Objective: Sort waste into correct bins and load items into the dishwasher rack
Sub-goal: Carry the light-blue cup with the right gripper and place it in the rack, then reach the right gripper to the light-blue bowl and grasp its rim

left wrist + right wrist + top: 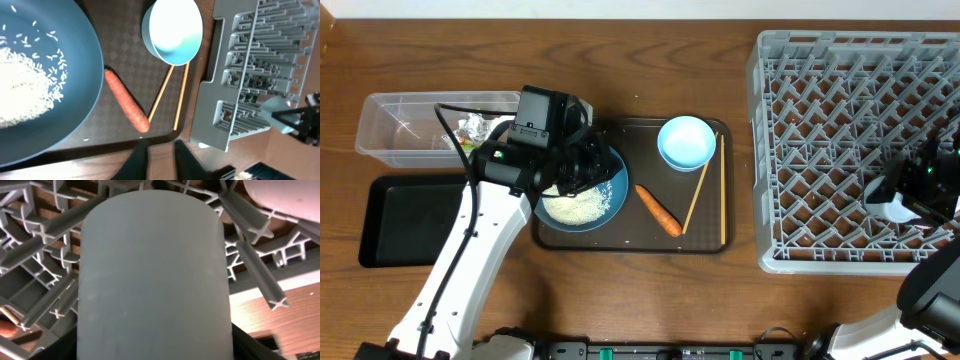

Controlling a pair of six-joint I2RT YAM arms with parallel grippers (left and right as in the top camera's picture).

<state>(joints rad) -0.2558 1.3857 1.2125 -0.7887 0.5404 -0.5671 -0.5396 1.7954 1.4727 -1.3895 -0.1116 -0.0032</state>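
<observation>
The dark blue plate (617, 186), with its heap of white rice (575, 207), lies at the left end of the brown serving tray (610, 242). My left tool (159, 152) hovers by the plate, its jaws a narrow way apart with nothing between them. Just right of the plate lies the carrot (126, 101), then two chopsticks (161, 94) and the pale blue bowl (172, 31). On the surface (620, 60) left of that tray stand the clear tub (390, 115), foil (473, 126) in it, and the black tray (400, 220). Over the grey rack (820, 90), my right tool (902, 198) has a light blue cup (152, 275) close before it; whether it grips the cup I cannot tell. A pinkish-white cup (287, 195) sits just beside.
</observation>
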